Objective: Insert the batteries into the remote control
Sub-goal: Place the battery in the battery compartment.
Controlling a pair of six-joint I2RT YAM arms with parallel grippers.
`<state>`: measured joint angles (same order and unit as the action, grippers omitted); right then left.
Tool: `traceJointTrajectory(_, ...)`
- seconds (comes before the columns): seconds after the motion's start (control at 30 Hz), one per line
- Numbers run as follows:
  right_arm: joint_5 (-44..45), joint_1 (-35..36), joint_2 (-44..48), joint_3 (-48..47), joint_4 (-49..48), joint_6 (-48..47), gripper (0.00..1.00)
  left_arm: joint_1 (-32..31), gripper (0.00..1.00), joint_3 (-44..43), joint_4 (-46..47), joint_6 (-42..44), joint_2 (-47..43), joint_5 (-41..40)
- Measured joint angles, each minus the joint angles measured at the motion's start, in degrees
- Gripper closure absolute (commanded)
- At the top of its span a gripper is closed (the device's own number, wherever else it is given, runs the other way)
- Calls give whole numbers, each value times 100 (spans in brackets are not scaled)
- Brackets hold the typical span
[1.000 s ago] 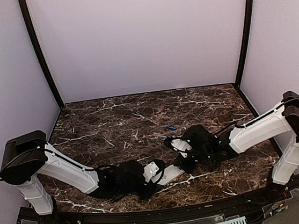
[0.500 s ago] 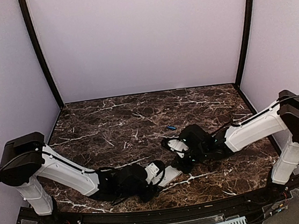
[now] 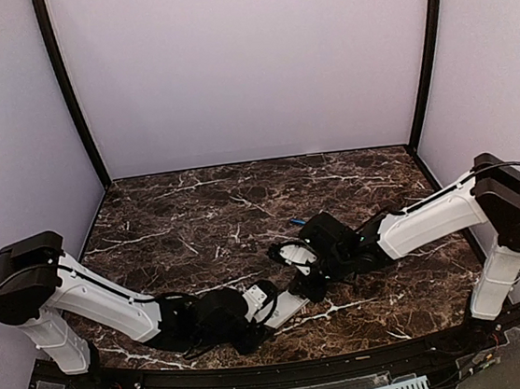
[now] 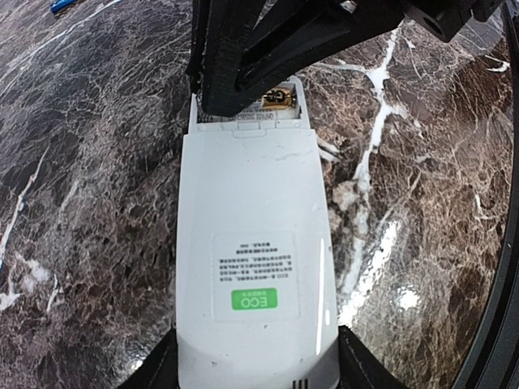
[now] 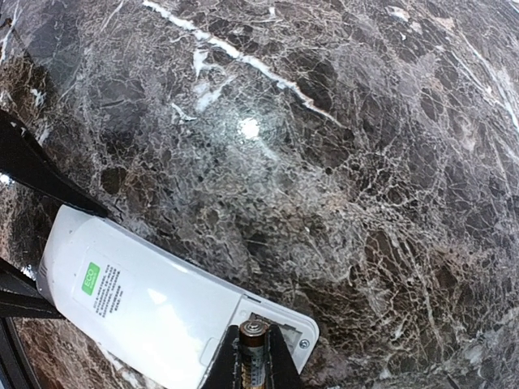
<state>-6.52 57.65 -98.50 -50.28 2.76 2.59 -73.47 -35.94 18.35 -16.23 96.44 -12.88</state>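
The white remote control (image 4: pixel 251 243) lies back up on the marble, a green ECO sticker on it, its battery bay (image 5: pixel 280 328) uncovered at the far end. My left gripper (image 4: pixel 258 374) is shut on its near end, one finger on each long side. My right gripper (image 5: pixel 253 332) is shut on a copper-topped battery (image 5: pixel 252 356), with the battery's tip right at the open bay. From above, the right gripper (image 3: pixel 305 281) meets the remote control (image 3: pixel 291 305) held by the left gripper (image 3: pixel 259 305). A blue battery (image 3: pixel 295 220) lies loose farther back.
Dark veined marble table (image 3: pixel 196 211) with lilac walls on three sides. The loose blue battery (image 4: pixel 61 5) shows at the top left corner of the left wrist view. Both arms cross low over the near edge of the table.
My right gripper has moved left and nearer with its battery, down to the remote's open end. The left gripper and the remote have shifted slightly to the left.
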Motion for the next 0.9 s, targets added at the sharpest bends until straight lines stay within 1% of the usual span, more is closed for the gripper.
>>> traceJointTrajectory(0.1,-48,0,-160,-81,-15,-44,100,-7,83,15,-2,-35,-11,-11)
traceJointTrajectory(0.4,-2,4,-177,-116,-2,-33,100,-9,83,57,24,-101,-48,-11)
traceJointTrajectory(0.63,59,13,-140,-94,28,262,100,-11,83,59,-9,-175,-70,-13)
traceJointTrajectory(0.9,136,31,-28,-7,-42,570,96,-136,83,48,-90,-457,-83,-168)
